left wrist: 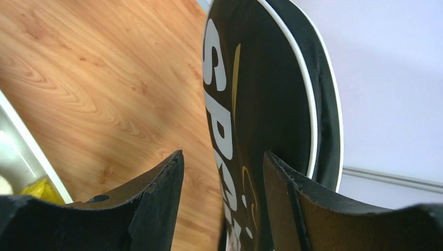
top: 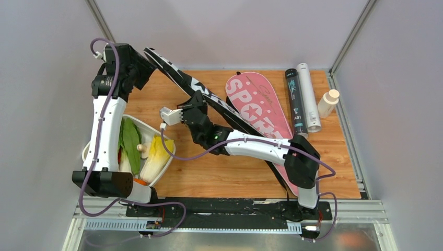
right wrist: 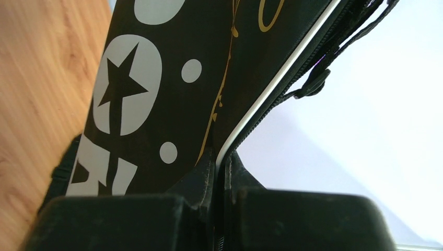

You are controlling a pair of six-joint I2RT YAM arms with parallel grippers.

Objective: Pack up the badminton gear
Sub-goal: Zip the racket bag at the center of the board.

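**Operator:** Where is the black racket bag?

**Me:** The black racket bag (top: 175,77) is tilted. Its head end is raised off the table (top: 224,172) at the far left, and it slants down to the right, passing under my right arm.

**Operator:** And your jaws?

**Me:** My right jaws are pressed together on the bag's white-piped edge, partway along its length, just beside the zip. My left jaws stand apart at the raised head end, which is not between the fingers but beyond their tips. The bag sits close against one of those fingers (left wrist: 298,204), though I cannot tell whether they touch. Bare wood shows between the bag and the other finger.

**Operator:** Where is the other gear?

**Me:** The pink racket bag (top: 259,107) lies flat on the table, printed side up, just right of the black one. Beyond it, a black tube (top: 295,102) and a white tube (top: 309,99) lie side by side at the far right. A small bottle (top: 327,104) stands upright just beside the white tube. A white tray (top: 149,125) of vegetables sits at the near left, partly under my left arm.
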